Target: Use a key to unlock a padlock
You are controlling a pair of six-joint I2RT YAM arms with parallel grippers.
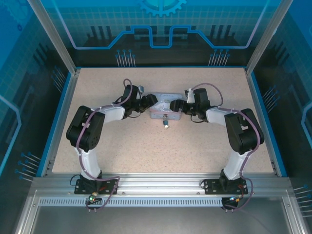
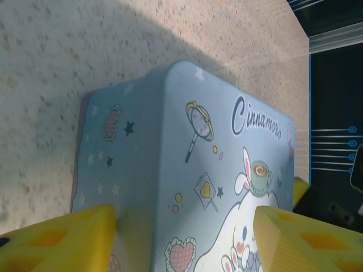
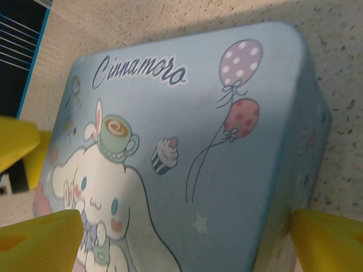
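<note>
Cartoon tin [image 1: 165, 106]: is sitting on surface [image 1: 122, 146]; padlock [image 1: 166, 121] is lying at its near side. Left end effector [image 2: 184, 226], right end effector [image 3: 187, 232]: both are hovering released, straddling tin.

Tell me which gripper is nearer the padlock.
Right, narrowly: the padlock is just in front of the tin; the right gripper straddles its right end, the left gripper its left end, slightly farther back.

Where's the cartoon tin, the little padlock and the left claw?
Tin [image 3: 227, 141], right wrist view: middle of lid.
Padlock [image 1: 165, 120], top view: dark body at tin's front.
Left gripper [image 2: 184, 221], left wrist view: midway between yellow fingertips.
</note>
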